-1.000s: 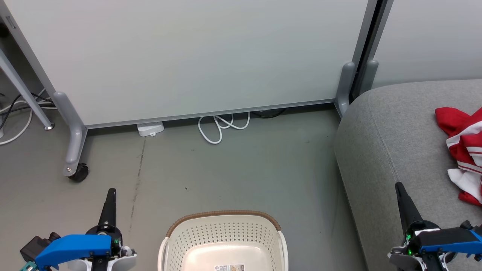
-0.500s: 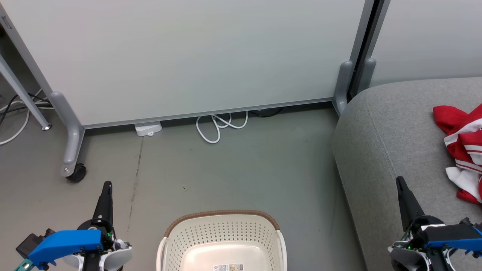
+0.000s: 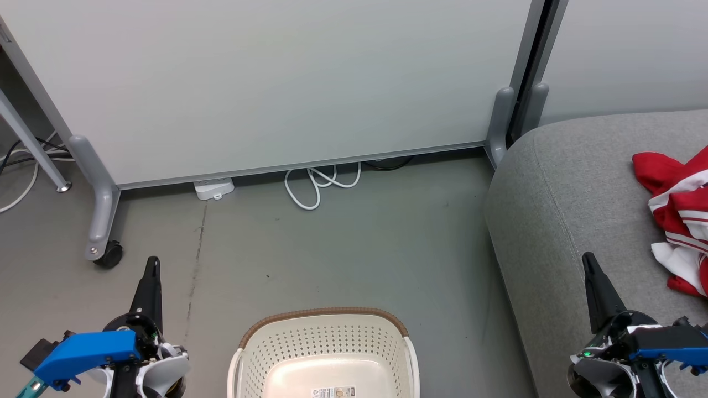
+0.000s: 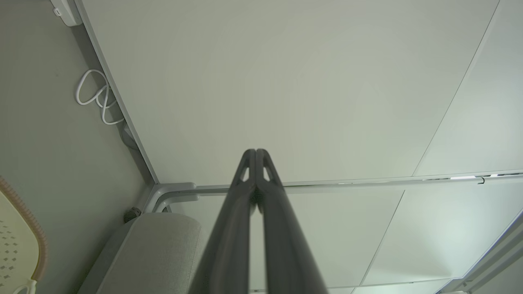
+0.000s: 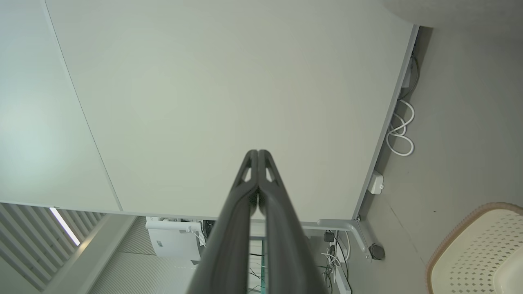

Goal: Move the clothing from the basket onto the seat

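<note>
Even, bright, soft overhead light; faint shadows, sharp focus, wide-angle bending in wrist views.

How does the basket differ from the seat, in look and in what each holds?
The basket is cream perforated plastic with a brown rim; the seat is grey fabric. The basket's visible part lies empty; the seat bears the red-and-white clothing. The basket looks much smaller than the seat. Both have rounded corners.

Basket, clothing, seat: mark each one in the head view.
basket (image 3: 326, 342): head view, on its perforated far wall.
clothing (image 3: 677, 215): head view, on red fabric near the middle of the heap.
seat (image 3: 575, 188): head view, on bare grey cushion top.
</note>
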Robot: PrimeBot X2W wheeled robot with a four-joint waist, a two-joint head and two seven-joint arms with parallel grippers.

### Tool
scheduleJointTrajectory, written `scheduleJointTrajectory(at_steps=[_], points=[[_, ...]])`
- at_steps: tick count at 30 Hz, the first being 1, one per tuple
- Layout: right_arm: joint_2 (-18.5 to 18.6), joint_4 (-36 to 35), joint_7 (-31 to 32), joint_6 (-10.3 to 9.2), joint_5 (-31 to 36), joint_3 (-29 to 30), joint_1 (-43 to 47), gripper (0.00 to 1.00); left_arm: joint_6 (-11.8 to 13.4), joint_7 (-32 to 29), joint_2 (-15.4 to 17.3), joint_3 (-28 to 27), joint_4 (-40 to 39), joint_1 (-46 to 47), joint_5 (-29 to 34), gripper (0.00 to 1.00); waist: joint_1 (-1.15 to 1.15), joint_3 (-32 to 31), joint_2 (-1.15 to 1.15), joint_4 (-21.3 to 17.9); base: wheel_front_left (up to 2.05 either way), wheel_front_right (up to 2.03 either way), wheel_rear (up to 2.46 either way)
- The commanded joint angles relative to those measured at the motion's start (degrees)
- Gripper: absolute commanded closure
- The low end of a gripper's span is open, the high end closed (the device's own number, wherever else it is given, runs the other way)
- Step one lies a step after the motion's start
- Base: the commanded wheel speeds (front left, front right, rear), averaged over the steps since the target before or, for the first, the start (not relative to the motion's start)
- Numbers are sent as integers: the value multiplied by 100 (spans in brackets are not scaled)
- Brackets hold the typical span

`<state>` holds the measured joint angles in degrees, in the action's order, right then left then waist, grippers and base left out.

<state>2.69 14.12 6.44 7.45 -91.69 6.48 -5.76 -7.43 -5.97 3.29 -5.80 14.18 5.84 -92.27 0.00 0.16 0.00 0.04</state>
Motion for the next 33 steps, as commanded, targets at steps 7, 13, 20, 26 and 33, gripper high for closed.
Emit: scheduleJointTrajectory(at_steps=[7,13,20,26,33], points=[[36,-23,27,6,-80,9,-90,100,-10,-30,0,-37,-34,65,-61,100,0,2,0,-4,0,0,0],[35,-23,27,6,-80,9,-89,100,-10,-36,-5,-41,-34,65,-55,100,0,2,0,-4,0,0,0],[35,-23,27,6,-80,9,-89,100,-10,-38,-10,-44,-34,66,-47,100,0,2,0,-4,0,0,0],[35,-23,27,6,-80,10,-89,100,-10,-43,-12,-47,-34,67,-43,100,0,2,0,-4,0,0,0],[35,-24,26,6,-81,9,-88,100,-10,-47,-16,-51,-33,67,-36,100,0,2,0,-4,0,0,0]])
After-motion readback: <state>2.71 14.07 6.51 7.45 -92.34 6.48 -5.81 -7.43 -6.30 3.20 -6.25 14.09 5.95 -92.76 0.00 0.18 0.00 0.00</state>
